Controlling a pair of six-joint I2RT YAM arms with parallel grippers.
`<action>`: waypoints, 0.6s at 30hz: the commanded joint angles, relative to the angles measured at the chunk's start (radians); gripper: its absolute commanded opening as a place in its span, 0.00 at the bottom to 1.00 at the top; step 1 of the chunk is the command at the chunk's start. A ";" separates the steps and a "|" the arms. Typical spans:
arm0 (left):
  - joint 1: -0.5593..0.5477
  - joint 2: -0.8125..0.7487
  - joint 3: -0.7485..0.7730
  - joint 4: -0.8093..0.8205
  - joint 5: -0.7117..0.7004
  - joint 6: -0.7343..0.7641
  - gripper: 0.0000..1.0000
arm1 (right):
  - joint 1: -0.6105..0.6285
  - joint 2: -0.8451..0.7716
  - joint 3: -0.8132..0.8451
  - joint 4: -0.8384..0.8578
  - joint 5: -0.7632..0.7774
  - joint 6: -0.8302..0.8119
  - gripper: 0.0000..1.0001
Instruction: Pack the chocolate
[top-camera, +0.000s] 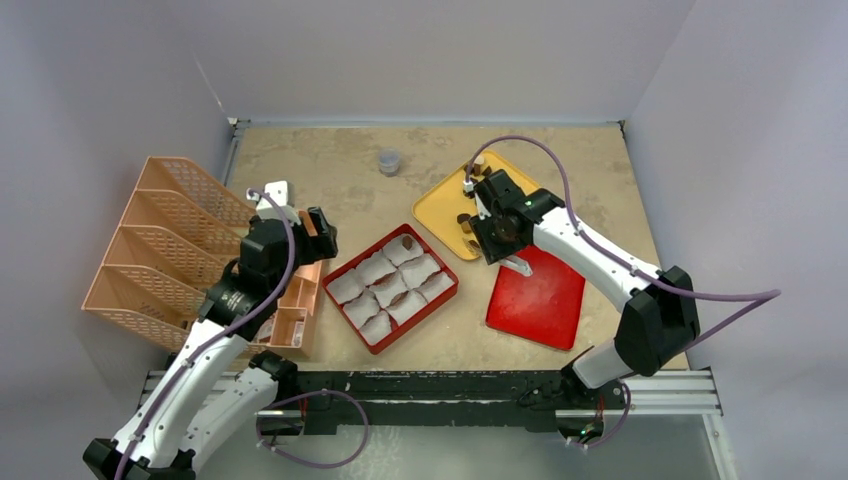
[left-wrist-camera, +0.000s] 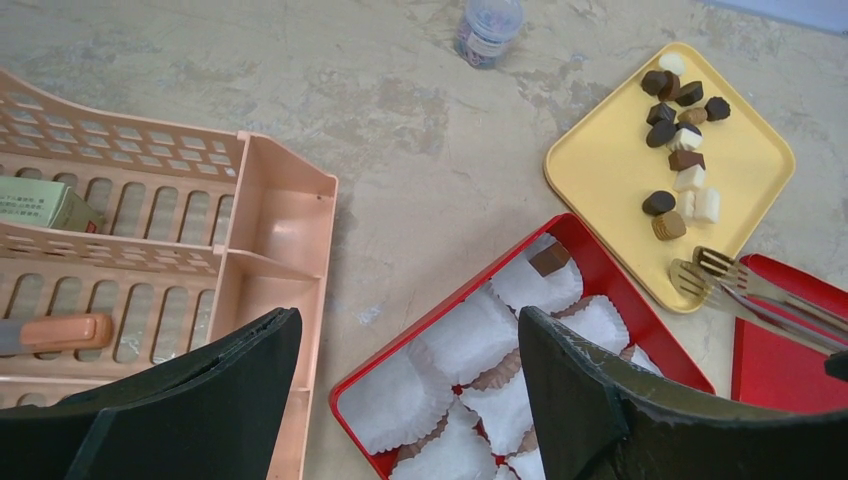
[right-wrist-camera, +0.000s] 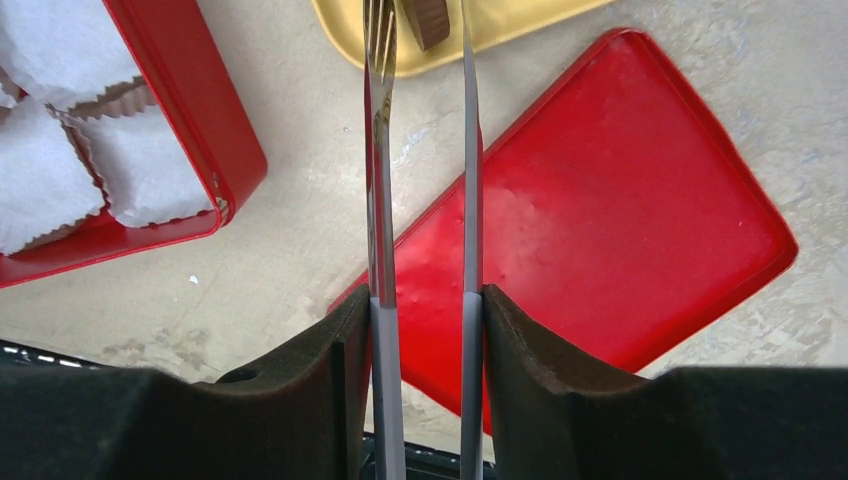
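Observation:
Several chocolate chunks (left-wrist-camera: 680, 130), dark, light brown and white, lie on a yellow tray (left-wrist-camera: 610, 170), also seen from the top view (top-camera: 440, 205). One brown chunk (left-wrist-camera: 550, 258) sits in a white paper cup in the red box (left-wrist-camera: 440, 310), which holds several cups. My right gripper (right-wrist-camera: 425, 300) is shut on metal tongs (right-wrist-camera: 378, 200). The tong tips reach the tray's near edge, with a light brown chunk (right-wrist-camera: 430, 20) between them; I cannot tell if it is pinched. My left gripper (left-wrist-camera: 408, 318) is open and empty above the gap between the organiser and the box.
A red lid (top-camera: 540, 300) lies right of the box, under my right gripper (top-camera: 497, 235). A peach slotted organiser (top-camera: 170, 250) stands at the left beside my left gripper (top-camera: 300, 215). A small jar (top-camera: 389, 161) stands at the back.

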 joint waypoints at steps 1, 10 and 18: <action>0.004 -0.026 0.014 0.042 -0.018 0.021 0.79 | -0.005 -0.012 -0.013 0.019 -0.020 -0.017 0.43; 0.004 -0.031 0.018 0.035 -0.016 0.020 0.79 | -0.005 -0.024 0.027 0.011 -0.016 -0.026 0.20; 0.004 -0.038 0.018 0.029 -0.023 0.018 0.79 | -0.005 -0.043 0.053 0.012 -0.004 -0.008 0.17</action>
